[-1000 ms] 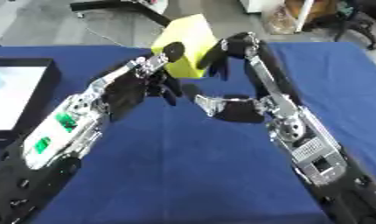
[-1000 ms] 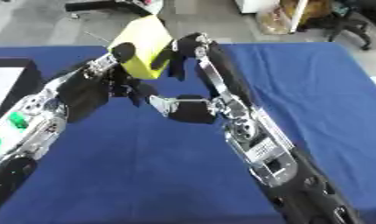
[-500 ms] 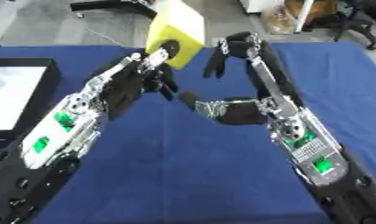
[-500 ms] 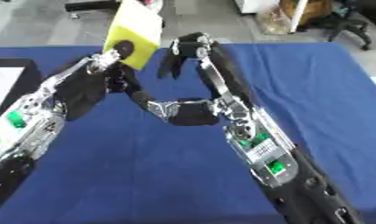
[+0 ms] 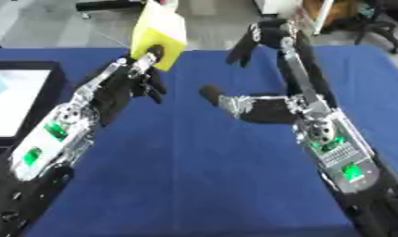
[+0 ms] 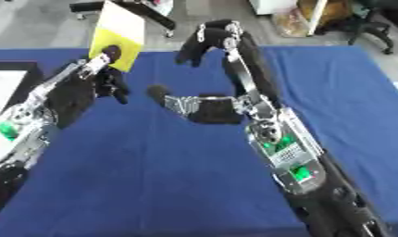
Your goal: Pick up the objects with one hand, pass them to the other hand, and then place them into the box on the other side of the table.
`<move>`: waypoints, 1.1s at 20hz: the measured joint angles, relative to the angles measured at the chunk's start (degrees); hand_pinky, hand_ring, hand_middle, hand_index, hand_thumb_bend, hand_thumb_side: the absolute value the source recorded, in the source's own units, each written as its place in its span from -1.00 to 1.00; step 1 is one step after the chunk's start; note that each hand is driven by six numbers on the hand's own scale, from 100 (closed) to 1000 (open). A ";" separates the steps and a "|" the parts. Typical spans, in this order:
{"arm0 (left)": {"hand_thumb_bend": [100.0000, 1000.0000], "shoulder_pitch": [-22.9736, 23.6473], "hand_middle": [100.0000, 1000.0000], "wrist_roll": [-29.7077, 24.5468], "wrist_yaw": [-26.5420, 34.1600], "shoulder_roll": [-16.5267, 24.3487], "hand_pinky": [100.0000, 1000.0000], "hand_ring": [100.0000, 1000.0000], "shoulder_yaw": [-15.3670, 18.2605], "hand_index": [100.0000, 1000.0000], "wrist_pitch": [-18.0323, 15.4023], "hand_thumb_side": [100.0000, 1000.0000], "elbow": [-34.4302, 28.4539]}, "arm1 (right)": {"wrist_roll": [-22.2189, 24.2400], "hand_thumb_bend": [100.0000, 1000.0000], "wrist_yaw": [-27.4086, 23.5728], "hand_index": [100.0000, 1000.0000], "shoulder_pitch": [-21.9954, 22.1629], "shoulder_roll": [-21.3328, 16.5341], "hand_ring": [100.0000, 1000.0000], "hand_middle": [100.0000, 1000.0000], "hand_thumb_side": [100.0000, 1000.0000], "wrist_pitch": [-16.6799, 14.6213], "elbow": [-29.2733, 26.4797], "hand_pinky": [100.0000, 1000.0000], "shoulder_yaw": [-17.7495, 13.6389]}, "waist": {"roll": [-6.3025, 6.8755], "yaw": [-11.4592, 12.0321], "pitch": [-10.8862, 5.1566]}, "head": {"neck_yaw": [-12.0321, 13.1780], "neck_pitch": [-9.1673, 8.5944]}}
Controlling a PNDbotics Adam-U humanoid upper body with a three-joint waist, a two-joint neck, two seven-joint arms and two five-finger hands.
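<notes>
A yellow block (image 5: 159,35) with a pale top face is held up over the far part of the blue table (image 5: 194,176). My left hand (image 5: 131,83) is shut on its lower edge, a finger pressed against its front face. My right hand (image 5: 259,39) hangs to the right of the block with a clear gap between them, its fingers drooping and relaxed, holding nothing. A black-edged box (image 5: 24,99) with a white inside lies at the left edge of the table.
Only bare blue cloth lies between my two arms. Beyond the table's far edge there is grey floor, with chair legs and furniture at the top right.
The block passed from between both hands to my left hand alone, which carried it left. My right hand let go and opened a little wider.
</notes>
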 measured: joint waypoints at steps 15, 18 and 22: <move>-1.00 8.68 -0.39 9.50 -2.97 7.83 -0.15 -0.14 10.99 -0.25 -6.06 0.01 0.50 | -1.96 0.02 2.32 -0.16 0.41 -1.90 -0.13 -0.51 -0.46 0.32 -0.38 -0.12 -1.71 | 0.44 1.24 -0.46 | 4.14 -3.63; -1.00 10.51 -0.39 11.70 -3.01 9.16 -0.15 -0.14 13.48 -0.25 -7.02 0.00 0.61 | -2.00 0.01 2.56 -0.16 0.74 -2.24 -0.13 -0.51 -0.46 0.28 -0.38 -0.12 -1.74 | 0.79 1.64 -0.64 | 8.94 -4.65; -1.00 12.58 -0.39 14.26 -3.32 10.65 -0.15 -0.14 16.23 -0.25 -8.08 -0.01 1.84 | -2.03 0.02 2.78 -0.16 0.89 -2.57 -0.13 -0.51 -0.46 0.21 -0.38 -0.12 -1.74 | 0.94 1.91 -0.71 | 14.05 -5.71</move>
